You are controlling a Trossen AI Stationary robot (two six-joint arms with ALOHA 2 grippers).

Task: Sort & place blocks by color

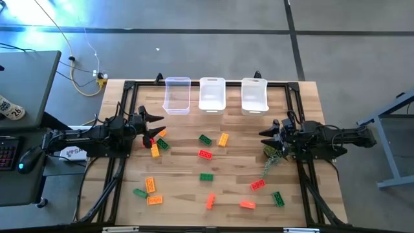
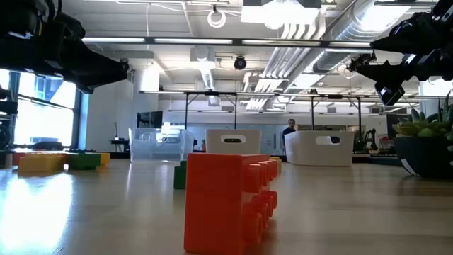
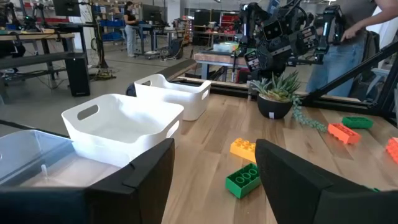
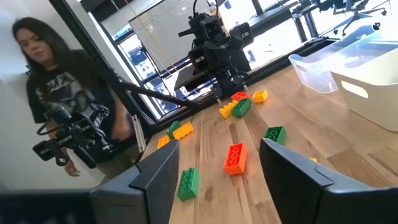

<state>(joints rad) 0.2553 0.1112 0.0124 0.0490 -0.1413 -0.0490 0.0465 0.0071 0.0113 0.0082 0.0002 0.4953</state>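
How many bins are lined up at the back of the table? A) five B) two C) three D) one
C: the high view shows three bins in a row along the table's far edge, a clear bin, a middle white bin and a right white bin, and none has a block in it.

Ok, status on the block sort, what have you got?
Left gripper and right gripper open, both empty, hovering at table sides. Blocks all loose on the table; three bins empty. Potted plant sits under right gripper, in its way.
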